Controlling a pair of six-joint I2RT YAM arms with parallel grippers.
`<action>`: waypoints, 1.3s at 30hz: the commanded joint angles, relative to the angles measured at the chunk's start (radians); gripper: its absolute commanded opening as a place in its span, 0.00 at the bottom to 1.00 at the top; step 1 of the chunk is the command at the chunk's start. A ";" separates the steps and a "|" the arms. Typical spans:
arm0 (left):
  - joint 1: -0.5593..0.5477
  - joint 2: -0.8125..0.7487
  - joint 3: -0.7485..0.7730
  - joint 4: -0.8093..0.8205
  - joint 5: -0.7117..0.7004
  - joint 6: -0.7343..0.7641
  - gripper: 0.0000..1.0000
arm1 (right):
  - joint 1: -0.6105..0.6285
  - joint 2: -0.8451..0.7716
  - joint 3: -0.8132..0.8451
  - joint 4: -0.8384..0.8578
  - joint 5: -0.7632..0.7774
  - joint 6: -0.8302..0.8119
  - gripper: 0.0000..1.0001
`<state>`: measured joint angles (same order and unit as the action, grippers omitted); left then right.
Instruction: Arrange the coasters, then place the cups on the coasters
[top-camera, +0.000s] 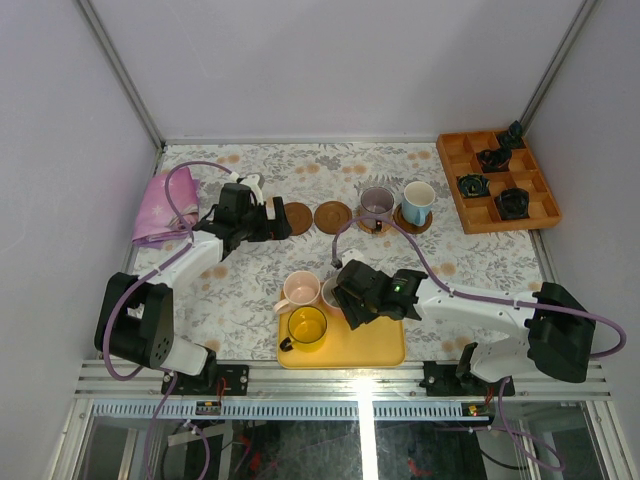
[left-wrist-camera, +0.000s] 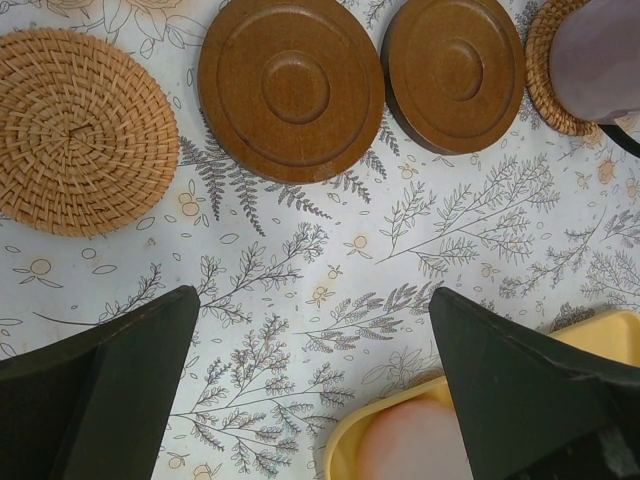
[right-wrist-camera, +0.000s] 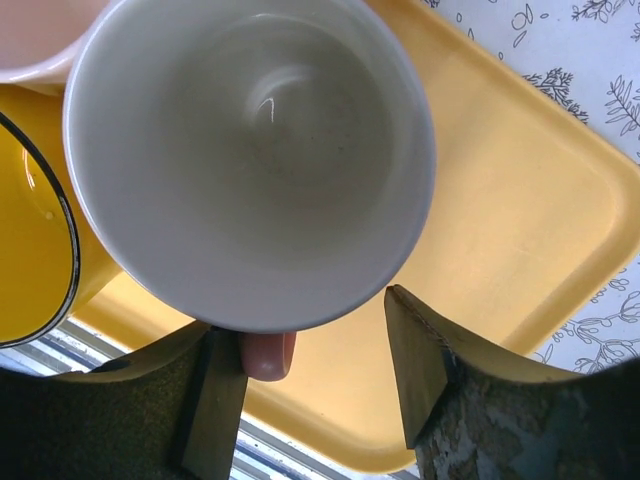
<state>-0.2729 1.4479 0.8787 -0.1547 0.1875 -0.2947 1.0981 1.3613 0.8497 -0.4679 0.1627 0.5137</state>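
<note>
The right gripper (right-wrist-camera: 310, 335) hangs over the yellow tray (right-wrist-camera: 520, 230) at the near middle of the table (top-camera: 480, 255). Its jaws stand either side of the small pink handle (right-wrist-camera: 268, 355) of the pink cup with white inside (right-wrist-camera: 250, 150). One finger is just beside the handle and a gap shows on the other side, so this claw is partly drawn in and not clenched on anything yet. The handle looks the sensible hold, since the cup's body seems wide for the jaws and the yellow cup (top-camera: 307, 326) and pale pink cup (top-camera: 299, 292) crowd it on the left. The coasters run in a row along the far side. From the left they are a bare woven coaster (left-wrist-camera: 80, 130), two bare smooth brown coasters (left-wrist-camera: 290, 88), a second woven one under the grey-purple cup (left-wrist-camera: 600, 55), and one under the light blue cup (top-camera: 418, 200). Three bare coasters thus match the three cups on the tray, so the arranging seems done and the placing part-way. The left gripper (left-wrist-camera: 312, 300) hovers released and empty just near of the bare coasters, probably parked clear of the right arm's path. A cup hung by its handle may tilt, so the lift calls for a firm pinch.
</note>
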 joint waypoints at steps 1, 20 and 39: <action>0.008 -0.016 -0.011 0.015 0.010 -0.015 1.00 | 0.007 0.008 0.046 0.043 0.001 -0.024 0.59; 0.008 -0.018 -0.011 0.017 0.007 -0.014 1.00 | 0.007 -0.017 0.151 0.005 0.159 -0.030 0.00; 0.007 -0.042 0.008 -0.046 -0.042 0.002 1.00 | -0.219 0.423 0.742 -0.122 0.421 0.086 0.00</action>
<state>-0.2729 1.4288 0.8703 -0.1688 0.1761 -0.2943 0.9051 1.7199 1.4261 -0.6067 0.4656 0.5632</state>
